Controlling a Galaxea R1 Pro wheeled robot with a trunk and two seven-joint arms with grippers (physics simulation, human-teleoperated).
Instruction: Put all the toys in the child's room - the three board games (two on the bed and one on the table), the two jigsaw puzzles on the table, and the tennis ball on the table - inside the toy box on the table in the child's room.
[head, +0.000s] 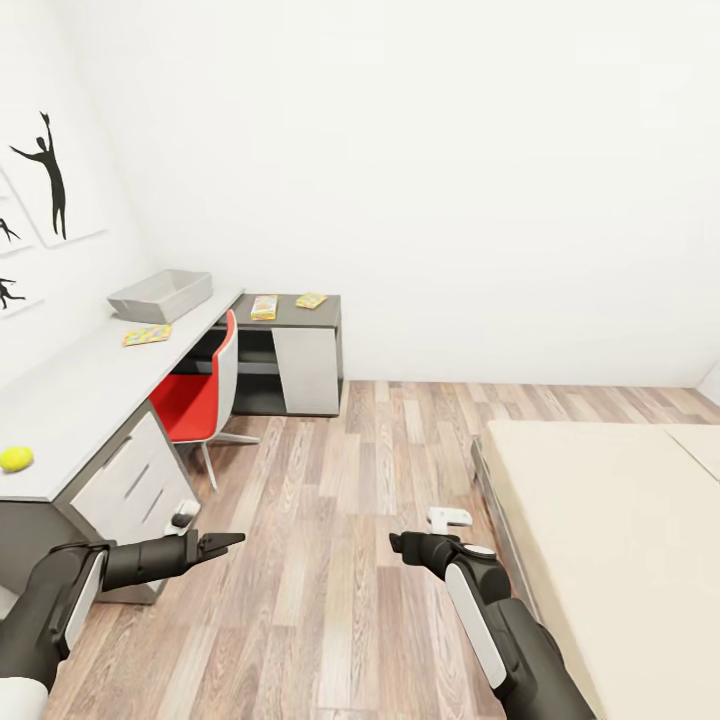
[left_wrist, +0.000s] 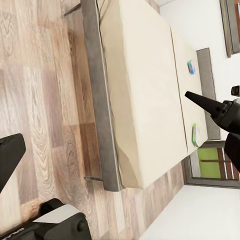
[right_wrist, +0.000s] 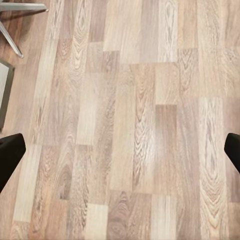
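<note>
The light grey toy box (head: 160, 295) stands at the far end of the pale arm of the table (head: 80, 400). The tennis ball (head: 15, 458) lies on that top near me. Three small flat colourful boxes lie on the table: one (head: 147, 335) just in front of the toy box, two (head: 264, 307) (head: 311, 300) on the dark top. I cannot tell puzzles from board game. Two board games (left_wrist: 191, 66) (left_wrist: 195, 135) lie at the far end of the bed (head: 620, 540). My left gripper (head: 225, 543) and right gripper (head: 400, 545) hang open and empty over the floor, fingers (right_wrist: 10, 155) wide apart.
A red-and-white chair (head: 200, 395) is tucked under the table's pale arm. Wood-plank floor (head: 330, 560) runs between table and bed. Black silhouette posters (head: 50, 175) hang on the left wall. A window (left_wrist: 210, 162) shows past the bed's far end.
</note>
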